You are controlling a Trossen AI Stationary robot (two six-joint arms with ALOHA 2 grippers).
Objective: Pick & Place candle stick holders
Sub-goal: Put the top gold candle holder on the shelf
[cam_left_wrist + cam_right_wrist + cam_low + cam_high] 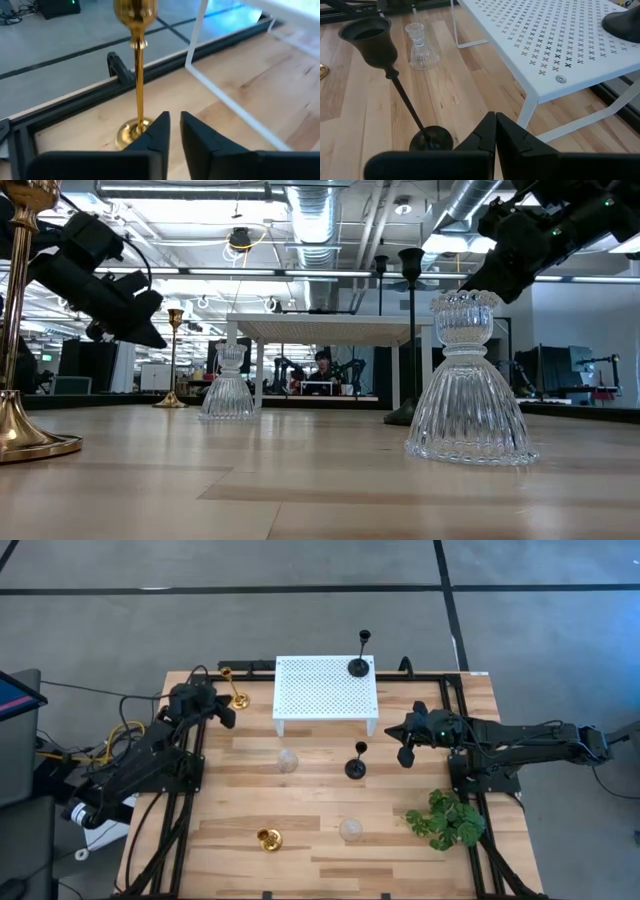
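Stems are your grip points, thin, rigid and top-heavy.
Left gripper (172,132), fingers slightly parted and empty, faces the tall gold holder (135,75) beside the white platform (325,690); expect slick metal, so clamp low. Right gripper (495,131), fingers closed empty, hovers near the black holder (395,82) standing on the surface (320,860).

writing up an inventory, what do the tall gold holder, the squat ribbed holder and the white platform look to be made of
Tall gold holder: likely polished brass or gold-plated metal, since its stem shows mirror-like highlights.
Squat ribbed holder: clear pressed glass by the look, as the room shows through its fluted skirt; clear plastic cannot be ruled out.
White platform: probably thin sheet metal with a matte white coating, punched with small cross-shaped holes, on slim white legs.
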